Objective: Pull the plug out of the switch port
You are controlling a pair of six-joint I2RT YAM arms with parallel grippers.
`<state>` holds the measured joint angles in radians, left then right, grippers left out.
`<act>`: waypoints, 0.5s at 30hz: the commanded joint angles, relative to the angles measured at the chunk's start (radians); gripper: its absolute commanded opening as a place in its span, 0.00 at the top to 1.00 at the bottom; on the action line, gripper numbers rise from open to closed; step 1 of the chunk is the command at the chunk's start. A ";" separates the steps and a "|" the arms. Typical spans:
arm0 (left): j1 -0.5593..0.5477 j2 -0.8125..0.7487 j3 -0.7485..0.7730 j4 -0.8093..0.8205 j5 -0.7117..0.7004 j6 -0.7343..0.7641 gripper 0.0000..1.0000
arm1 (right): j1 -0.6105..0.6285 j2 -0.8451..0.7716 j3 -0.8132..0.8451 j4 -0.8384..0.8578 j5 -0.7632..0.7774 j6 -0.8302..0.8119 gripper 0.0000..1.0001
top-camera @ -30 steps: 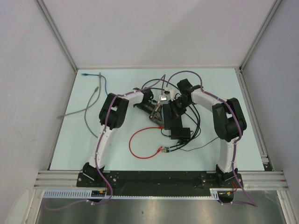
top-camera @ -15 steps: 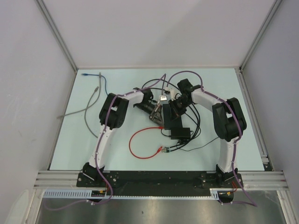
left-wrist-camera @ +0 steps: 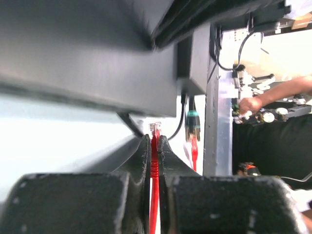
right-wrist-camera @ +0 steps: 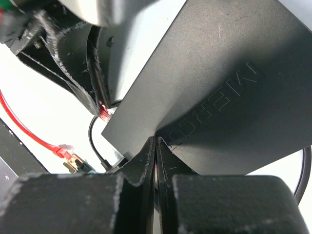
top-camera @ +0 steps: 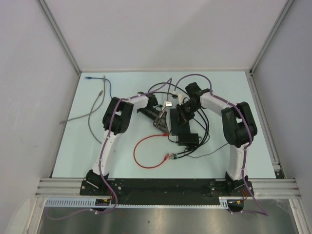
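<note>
A pale table (top-camera: 224, 161) sits inside plain grey walls (top-camera: 161, 34). By its far left corner lie a grey cable (top-camera: 90, 115) and a blue cable (top-camera: 109, 89). Near the middle, the left gripper (left-wrist-camera: 155, 139) pinches the red cable (top-camera: 136, 152) just behind its plug (left-wrist-camera: 155, 127). The plug is out in the open, beside the switch (top-camera: 179, 126). The right gripper (right-wrist-camera: 156, 141) has its fingers pressed together against the switch.

We see a white left arm (top-camera: 108, 144) and right arm (top-camera: 238, 157), each with bulky black joint housings (top-camera: 118, 116) and a purple cable (top-camera: 194, 75) strapped along it. Black bases (top-camera: 97, 181) sit at six o'clock. The fingers (left-wrist-camera: 140, 170) look matte black, perhaps rough-textured.
</note>
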<state>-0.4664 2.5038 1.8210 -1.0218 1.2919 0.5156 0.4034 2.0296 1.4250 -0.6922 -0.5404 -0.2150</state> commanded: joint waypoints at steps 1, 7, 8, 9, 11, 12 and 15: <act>-0.003 0.016 0.059 -0.148 -0.069 0.129 1.00 | 0.022 0.167 -0.083 0.060 0.223 -0.049 0.94; 0.058 0.026 0.199 -0.255 -0.074 0.162 1.00 | 0.022 0.167 -0.081 0.060 0.229 -0.044 0.94; 0.069 0.012 0.204 -0.256 -0.075 0.161 1.00 | 0.020 0.164 -0.081 0.062 0.229 -0.043 0.94; 0.074 -0.006 0.210 -0.256 -0.080 0.161 1.00 | 0.018 0.162 -0.081 0.062 0.229 -0.040 0.94; 0.095 -0.063 0.222 -0.258 -0.100 0.161 1.00 | 0.009 0.155 -0.084 0.066 0.221 -0.035 0.94; 0.104 -0.083 0.224 -0.258 -0.112 0.161 1.00 | 0.005 0.152 -0.083 0.071 0.218 -0.034 0.94; 0.155 -0.152 0.222 -0.262 -0.187 0.161 1.00 | -0.018 0.097 -0.080 0.085 0.186 -0.032 0.94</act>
<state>-0.3706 2.5149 1.9957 -1.2591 1.1706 0.6250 0.3954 2.0258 1.4254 -0.6880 -0.5499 -0.1982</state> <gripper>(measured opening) 0.045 0.055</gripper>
